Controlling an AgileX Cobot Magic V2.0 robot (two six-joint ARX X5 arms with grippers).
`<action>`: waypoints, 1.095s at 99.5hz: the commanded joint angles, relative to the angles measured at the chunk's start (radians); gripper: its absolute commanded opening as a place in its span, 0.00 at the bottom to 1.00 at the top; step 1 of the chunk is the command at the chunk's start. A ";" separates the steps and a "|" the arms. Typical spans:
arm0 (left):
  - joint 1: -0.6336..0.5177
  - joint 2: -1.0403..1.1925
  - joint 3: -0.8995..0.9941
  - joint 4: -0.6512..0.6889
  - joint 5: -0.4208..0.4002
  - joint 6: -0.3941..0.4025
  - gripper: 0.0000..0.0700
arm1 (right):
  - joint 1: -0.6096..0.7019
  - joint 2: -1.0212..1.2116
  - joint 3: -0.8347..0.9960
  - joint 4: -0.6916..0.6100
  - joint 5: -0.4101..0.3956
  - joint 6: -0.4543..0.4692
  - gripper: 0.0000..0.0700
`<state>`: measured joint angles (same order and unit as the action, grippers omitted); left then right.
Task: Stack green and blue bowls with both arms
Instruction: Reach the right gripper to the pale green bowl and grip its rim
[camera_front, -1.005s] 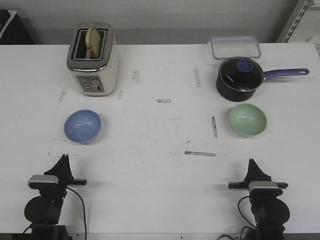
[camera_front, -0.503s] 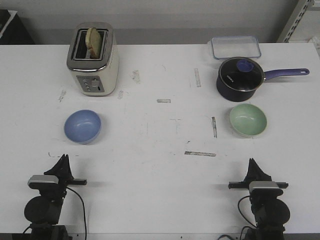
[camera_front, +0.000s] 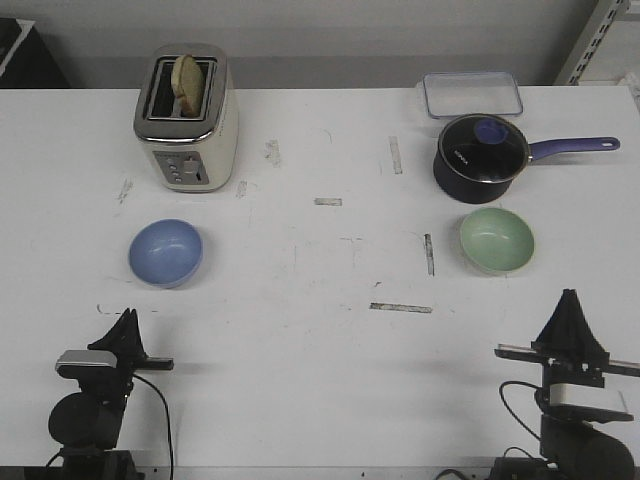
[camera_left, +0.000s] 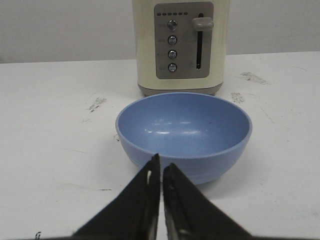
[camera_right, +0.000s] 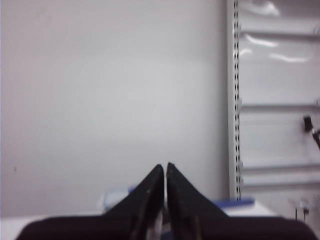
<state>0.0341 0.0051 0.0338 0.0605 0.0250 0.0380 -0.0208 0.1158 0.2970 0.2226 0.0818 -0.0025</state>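
The light blue bowl (camera_front: 165, 252) sits on the table's left side, in front of the toaster, and fills the left wrist view (camera_left: 184, 132). The pale green bowl (camera_front: 496, 240) sits on the right side, just in front of the saucepan. My left gripper (camera_front: 128, 318) is shut and empty, near the front edge, short of the blue bowl; its tips (camera_left: 161, 165) nearly reach the bowl's near wall. My right gripper (camera_front: 569, 296) is shut and empty, raised at the front right, to the right of the green bowl. The right wrist view (camera_right: 165, 166) shows mostly the back wall and a shelf upright, blurred.
A cream toaster (camera_front: 186, 117) with a bread slice stands at the back left. A dark blue saucepan (camera_front: 481, 152) with a glass lid and a clear lidded container (camera_front: 471, 93) are at the back right. A shelf upright (camera_right: 233, 100) stands beyond the table.
My right gripper has moved to the right and tilted upward, so its camera now faces the wall. The left arm and both bowls have not moved.
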 joint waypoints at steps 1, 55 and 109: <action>-0.002 -0.002 -0.021 0.016 0.000 -0.005 0.00 | -0.001 0.096 0.126 -0.049 -0.016 0.002 0.00; -0.002 -0.002 -0.021 0.017 0.000 -0.005 0.00 | -0.053 0.954 0.919 -0.829 -0.094 -0.087 0.73; -0.002 -0.002 -0.021 0.017 0.000 -0.005 0.00 | -0.279 1.403 0.920 -0.826 -0.319 -0.206 0.82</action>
<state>0.0341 0.0051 0.0338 0.0608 0.0250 0.0380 -0.2962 1.4792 1.2030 -0.6250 -0.2329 -0.1658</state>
